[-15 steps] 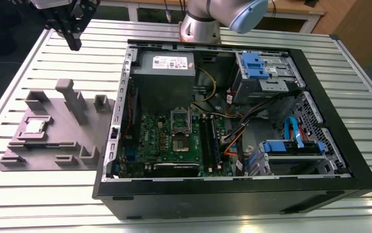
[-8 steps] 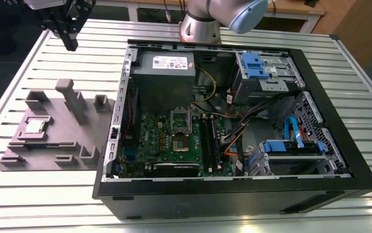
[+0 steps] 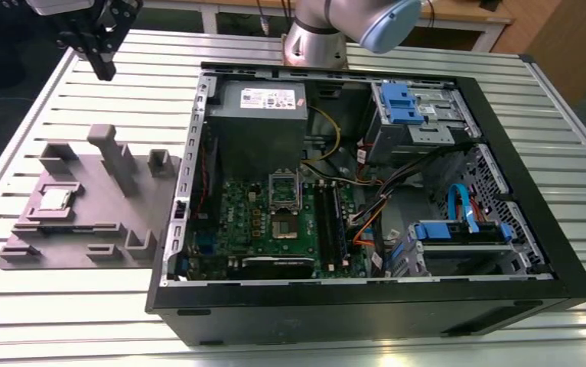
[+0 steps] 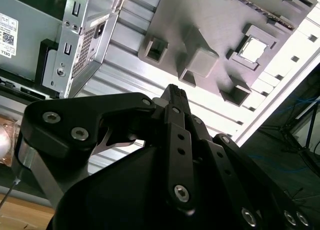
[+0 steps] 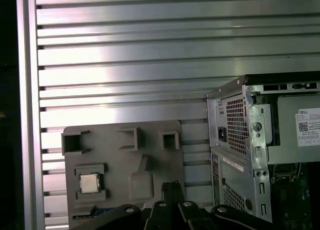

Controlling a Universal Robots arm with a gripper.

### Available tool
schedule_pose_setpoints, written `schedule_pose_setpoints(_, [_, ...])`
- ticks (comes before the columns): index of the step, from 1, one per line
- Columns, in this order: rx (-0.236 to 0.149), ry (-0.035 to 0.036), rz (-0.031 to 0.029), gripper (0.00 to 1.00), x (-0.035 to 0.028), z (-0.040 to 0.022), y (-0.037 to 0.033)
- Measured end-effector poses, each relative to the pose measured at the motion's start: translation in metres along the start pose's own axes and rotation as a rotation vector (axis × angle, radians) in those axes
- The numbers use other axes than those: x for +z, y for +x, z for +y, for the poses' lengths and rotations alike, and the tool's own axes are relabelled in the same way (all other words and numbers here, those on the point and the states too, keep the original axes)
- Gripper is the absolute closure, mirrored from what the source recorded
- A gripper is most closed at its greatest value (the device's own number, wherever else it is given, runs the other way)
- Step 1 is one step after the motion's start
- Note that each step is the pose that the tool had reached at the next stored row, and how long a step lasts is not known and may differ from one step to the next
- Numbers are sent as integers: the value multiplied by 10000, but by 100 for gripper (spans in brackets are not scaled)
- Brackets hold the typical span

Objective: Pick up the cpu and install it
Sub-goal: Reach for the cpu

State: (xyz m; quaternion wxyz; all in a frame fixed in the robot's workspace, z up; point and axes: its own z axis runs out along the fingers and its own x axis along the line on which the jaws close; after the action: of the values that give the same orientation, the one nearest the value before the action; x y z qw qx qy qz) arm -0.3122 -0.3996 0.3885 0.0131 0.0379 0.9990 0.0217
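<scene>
CPU lay flat, metal lid up, in a shallow square pocket of the grey tray, which sat on the slatted counter at 9 o'clock of the open computer case in the exterior view. The end effector hung high above the counter at about 12 o'clock of the tray, well apart from the chip. In both wrist views its fingers looked closed together, with nothing between them.

The chip would likely handle as light, thin and stiff. Its smooth lid seemed slippery, and its hidden underside was probably delicate. The paler rim on two opposite sides looked like the sensible place to grip, with little squeeze. In the first wrist view, low walls hemmed the pocket closely. They seemed to leave gaps on two sides, though I could not be sure.

Room over the pocket was open. Tall tray posts stood near, at 2 o'clock of the chip, and the case wall rose at 3 o'clock of the tray. The counter's edge ran at 9 o'clock. Inside the case the socket sat crowded, with the power supply at 12 o'clock and loose cables at 3 o'clock.
</scene>
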Motion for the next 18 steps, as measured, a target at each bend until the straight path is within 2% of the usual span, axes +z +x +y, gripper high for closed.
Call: schedule_pose_setpoints(18, [-1, 0, 0, 90, 2, -11, 146])
